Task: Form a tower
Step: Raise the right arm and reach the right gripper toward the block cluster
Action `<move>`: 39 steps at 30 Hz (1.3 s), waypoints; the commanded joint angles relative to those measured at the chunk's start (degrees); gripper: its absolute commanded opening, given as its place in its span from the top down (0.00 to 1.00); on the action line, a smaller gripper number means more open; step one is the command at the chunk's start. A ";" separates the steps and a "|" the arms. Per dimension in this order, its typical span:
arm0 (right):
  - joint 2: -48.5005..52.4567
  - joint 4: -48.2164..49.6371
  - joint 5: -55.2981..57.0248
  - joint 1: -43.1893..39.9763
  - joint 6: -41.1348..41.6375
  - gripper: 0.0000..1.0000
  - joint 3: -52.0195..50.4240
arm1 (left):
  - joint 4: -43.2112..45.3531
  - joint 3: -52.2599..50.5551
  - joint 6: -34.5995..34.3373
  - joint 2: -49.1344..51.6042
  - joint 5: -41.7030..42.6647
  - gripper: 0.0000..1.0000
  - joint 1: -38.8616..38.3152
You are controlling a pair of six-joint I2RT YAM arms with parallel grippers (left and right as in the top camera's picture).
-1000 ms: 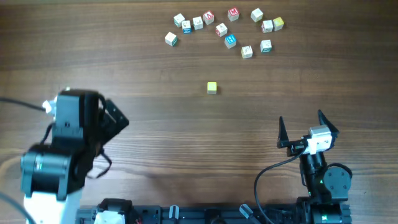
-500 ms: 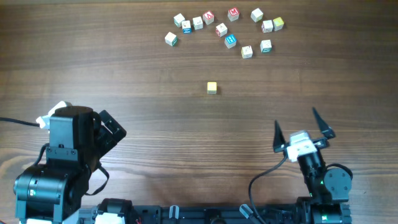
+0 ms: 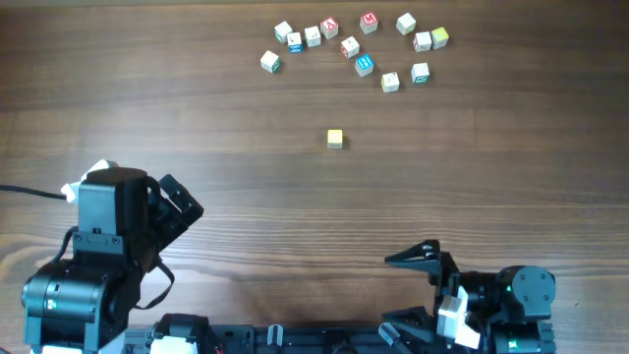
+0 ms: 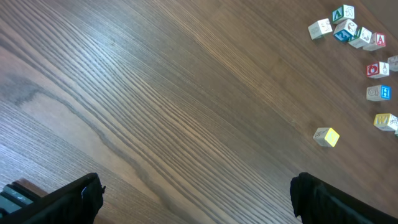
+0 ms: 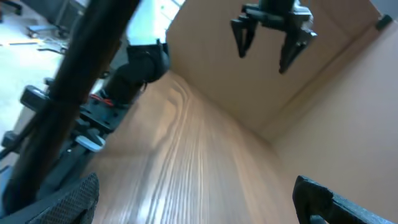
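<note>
No tower is in view. One yellowish cube (image 3: 335, 139) stands alone mid-table, and the left wrist view shows this cube (image 4: 326, 136) at the right, one cube high. My left gripper (image 3: 187, 202) hovers open at the front left, far from the cube, its dark fingers (image 4: 81, 194) wide apart over bare wood. My right gripper (image 3: 393, 290) hovers well above the table at the front right and points left, open, with nothing between its fingers (image 5: 65, 198). The right wrist view is blurred.
Several loose letter cubes (image 3: 354, 44) lie scattered along the far edge, marked in red, blue and green; some of these cubes (image 4: 357, 37) show at the top right of the left wrist view. The arm bases stand along the front edge.
My right gripper has moved level toward the front edge and turned from pointing away to pointing left. My left arm pulled back toward the front, then held still. No cube moved.
</note>
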 commanded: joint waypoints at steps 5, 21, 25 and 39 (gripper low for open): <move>-0.31 2.03 5.18 -0.11 2.51 0.00 -0.04 | -0.02 -0.52 -0.76 0.00 0.52 0.00 0.37; -0.31 9.22 45.27 -0.13 79.87 0.00 0.17 | -0.02 -0.52 -0.76 0.00 0.52 0.00 0.37; 3.96 -0.09 51.19 -0.13 78.90 0.00 5.18 | -0.02 -0.52 -0.76 0.00 0.52 0.00 0.37; 61.72 -32.89 52.92 0.15 63.80 0.00 50.69 | -0.02 -0.52 -0.76 0.00 0.52 0.00 0.37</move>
